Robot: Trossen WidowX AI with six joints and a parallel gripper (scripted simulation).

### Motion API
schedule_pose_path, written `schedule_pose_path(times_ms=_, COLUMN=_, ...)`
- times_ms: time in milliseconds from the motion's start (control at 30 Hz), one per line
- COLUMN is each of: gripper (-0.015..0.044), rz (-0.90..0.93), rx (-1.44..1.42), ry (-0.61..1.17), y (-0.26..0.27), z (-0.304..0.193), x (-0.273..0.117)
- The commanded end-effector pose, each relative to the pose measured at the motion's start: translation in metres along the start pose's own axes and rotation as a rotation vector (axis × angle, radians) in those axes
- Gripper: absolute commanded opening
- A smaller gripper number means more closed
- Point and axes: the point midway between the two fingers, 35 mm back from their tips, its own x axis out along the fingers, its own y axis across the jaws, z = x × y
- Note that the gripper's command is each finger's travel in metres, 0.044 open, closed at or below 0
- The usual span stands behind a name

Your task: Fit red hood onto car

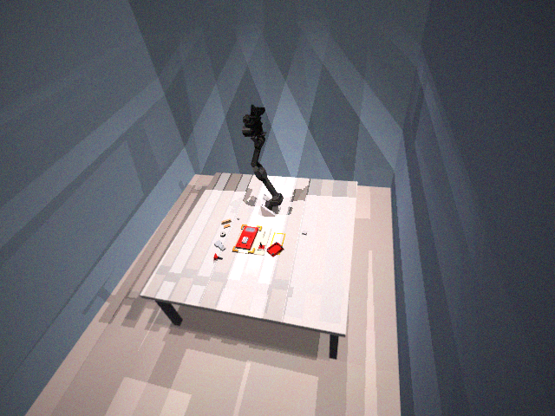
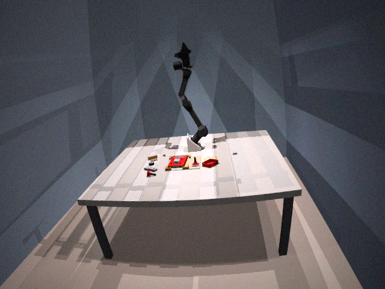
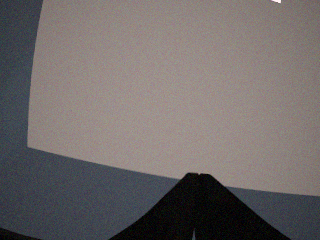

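The red car chassis (image 1: 243, 244) (image 2: 183, 158) sits in the jig with yellow corners (image 1: 236, 249) (image 2: 168, 168). The grey engine block (image 1: 244, 239) (image 2: 177, 161) is on its deck. The pegs are too small to make out. The red hood (image 1: 275, 249) (image 2: 210, 162) lies on the table to the right of the jig, turned at an angle and partly over a yellow outline. My gripper (image 3: 196, 184) is shut and empty, its tips together in the wrist view. It is raised high above the table, far from the hood and the chassis.
A red part with a black stem (image 1: 261, 246) (image 2: 195, 162) stands between jig and hood. Left of the jig lie another red and black part (image 1: 217, 256) (image 2: 150, 173), a grey part (image 1: 219, 245) (image 2: 150, 168) and tan blocks. A small dark piece (image 1: 304, 233) (image 2: 234, 153) lies far right.
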Motion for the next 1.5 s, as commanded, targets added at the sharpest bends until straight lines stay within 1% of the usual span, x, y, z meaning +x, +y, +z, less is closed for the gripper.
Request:
schedule_pose_path(times_ms=0, gripper=0.0, rz=0.0, rx=0.0, ry=0.0, y=0.0, z=0.0, x=0.0)
schedule_pose_path(times_ms=33, gripper=0.0, rz=0.0, rx=0.0, ry=0.0, y=0.0, z=0.0, x=0.0)
schedule_pose_path(times_ms=133, gripper=0.0079, rz=0.016, rx=-0.002, ry=0.034, y=0.01, z=-0.017, x=-0.001)
schedule_pose_path(times_ms=367, gripper=0.0263, rz=0.077, rx=-0.019, ry=0.196, y=0.051, z=-0.099, x=-0.014)
schedule_pose_path(times_ms=600, gripper=0.044, rz=0.117, rx=-0.045, ry=0.367, y=0.08, z=-0.184, x=-0.039)
schedule_pose_path(times_ms=700, gripper=0.044, rz=0.127, rx=-0.059, ry=0.441, y=0.088, z=-0.22, x=-0.053)
schedule_pose_path(times_ms=900, gripper=0.044, rz=0.1, rx=-0.125, ry=0.492, y=0.087, z=-0.261, x=-0.072)
schedule_pose_path(times_ms=1033, gripper=0.044, rz=0.103, rx=-0.144, ry=0.57, y=0.089, z=-0.298, x=-0.09)
schedule_pose_path(times_ms=1233, gripper=0.044, rz=0.092, rx=-0.186, ry=0.722, y=0.082, z=-0.365, x=-0.132)
schedule_pose_path(times_ms=1467, gripper=0.044, rz=0.057, rx=-0.248, ry=0.896, y=0.058, z=-0.434, x=-0.186)
